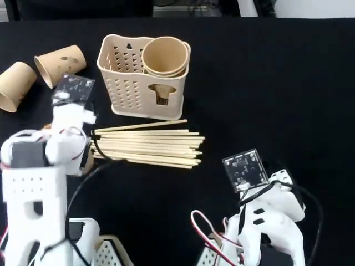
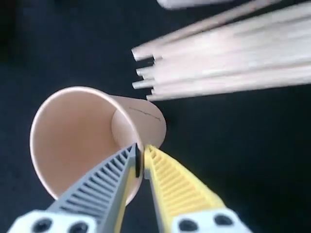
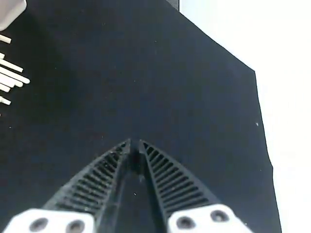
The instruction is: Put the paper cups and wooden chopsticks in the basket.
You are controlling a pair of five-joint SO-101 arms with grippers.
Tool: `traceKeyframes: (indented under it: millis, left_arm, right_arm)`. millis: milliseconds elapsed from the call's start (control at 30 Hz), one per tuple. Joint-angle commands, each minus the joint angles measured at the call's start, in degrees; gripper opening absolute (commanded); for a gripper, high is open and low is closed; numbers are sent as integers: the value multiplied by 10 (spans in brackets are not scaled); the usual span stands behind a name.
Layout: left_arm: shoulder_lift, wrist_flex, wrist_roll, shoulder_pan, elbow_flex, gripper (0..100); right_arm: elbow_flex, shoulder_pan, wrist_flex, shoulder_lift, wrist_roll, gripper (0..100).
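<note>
Paper cup (image 2: 73,141) pinched at its rim by the left gripper (image 2: 141,148).
High view: the basket (image 1: 119,83) stood on the table (image 1: 266,83) with stacked cups (image 1: 165,55) inside, two more cups (image 1: 61,64) lying near it, wooden chopsticks (image 1: 147,145) piled in front. Left wrist view: jaws nearly closed on the cup wall beside the chopstick ends; the carry seemed in hand, the jaws next opening to let go of the cup away from the basket. Right wrist view: the right gripper (image 3: 133,143) was closed and empty above the black table.

Stacked cups (image 1: 165,55) stand in the basket (image 1: 125,83) — chopsticks (image 1: 150,147) lie bundled beside it.
</note>
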Motion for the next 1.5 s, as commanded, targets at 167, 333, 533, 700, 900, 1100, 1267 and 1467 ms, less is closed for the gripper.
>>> traceKeyframes:
  millis: [167, 333, 533, 700, 900, 1100, 1267, 1467]
  left_arm:
    - [107, -71, 16, 23, 23, 145]
    - [86, -91, 23, 27, 46, 180]
    - [19, -85, 24, 22, 65, 182]
    - [-113, -5, 59, 39, -4, 182]
    - [-261, 37, 69, 10, -31, 182]
    - [-207, 11, -39, -61, 90, 223]
    - [-148, -67, -31, -33, 160, 249]
    - [-135, -110, 0, 32, 189, 248]
  right_arm:
    - [0, 8, 2, -17, 4, 15]
    - [0, 9, 2, -17, 4, 15]
    - [0, 8, 3, -17, 4, 15]
    - [-7, 8, 11, -16, 4, 15]
    - [-22, 11, 11, 19, 4, 15]
    - [-30, 7, 11, 92, 2, 14]
    - [-28, -17, 11, 101, -1, 14]
    - [-26, -18, 11, 102, -1, 14]
